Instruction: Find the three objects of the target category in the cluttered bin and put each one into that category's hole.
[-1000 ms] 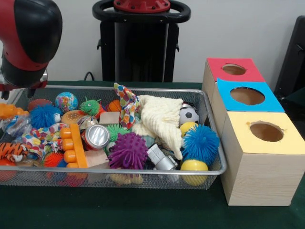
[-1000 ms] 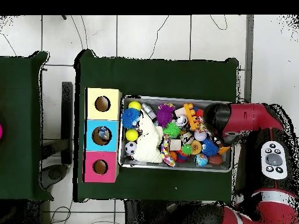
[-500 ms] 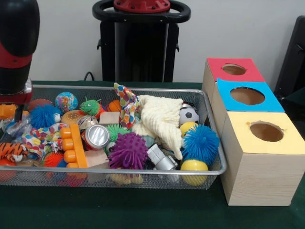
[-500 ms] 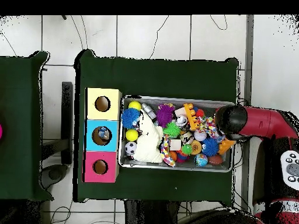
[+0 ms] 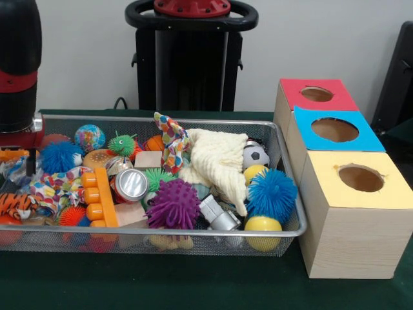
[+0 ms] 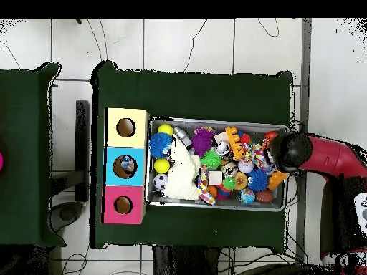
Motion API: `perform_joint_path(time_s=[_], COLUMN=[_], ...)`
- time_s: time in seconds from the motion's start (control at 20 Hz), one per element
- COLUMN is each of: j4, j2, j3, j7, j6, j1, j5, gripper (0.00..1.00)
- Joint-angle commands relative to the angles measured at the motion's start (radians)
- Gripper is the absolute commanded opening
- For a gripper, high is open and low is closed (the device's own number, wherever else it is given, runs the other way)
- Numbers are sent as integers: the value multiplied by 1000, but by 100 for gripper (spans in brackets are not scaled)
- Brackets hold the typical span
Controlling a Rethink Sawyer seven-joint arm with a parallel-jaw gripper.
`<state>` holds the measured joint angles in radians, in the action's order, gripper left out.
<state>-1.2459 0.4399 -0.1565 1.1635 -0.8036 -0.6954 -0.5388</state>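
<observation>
search step: arm over the bin's far end from the boxes

arm point(image 5: 19, 71) stands over the end of the bin point(image 5: 193, 232) furthest from the boxes. gripper point(image 5: 14, 158) sits low among the toys there, beside a blue spiky ball point(image 5: 58, 157) and a tiger toy point(image 5: 16, 205); whether it is parted, together or clamped on anything cannot be told (the arm's body covers it from above). judged step: searching or picking at this end. further along lie an orange block point(image 5: 100, 197), a can point(image 5: 131, 185), a purple spiky ball point(image 5: 173, 204) and a cream cloth point(image 5: 216, 161). furthest off, past the bin's other end, is the hole point(image 5: 334, 130), blue surround. next move calls for a secure hold, then a lift clear of the rim. the cloth hides items beneath it; target category not evident.
</observation>
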Motion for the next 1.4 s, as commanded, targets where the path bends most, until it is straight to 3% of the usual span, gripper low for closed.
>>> perform_joint_path(time_s=[0.05,0.6,1.15,1.4], j4=[-87,-75,53,84], j2=[-30,-34,-79,-98], j3=[-120,-121,11,24], j7=[-73,-70,3,7], j6=[-43,-77,-292,-312], j1=[8,15,115,122], j5=[43,49,-4,-11], gripper=[100,100,100,100])
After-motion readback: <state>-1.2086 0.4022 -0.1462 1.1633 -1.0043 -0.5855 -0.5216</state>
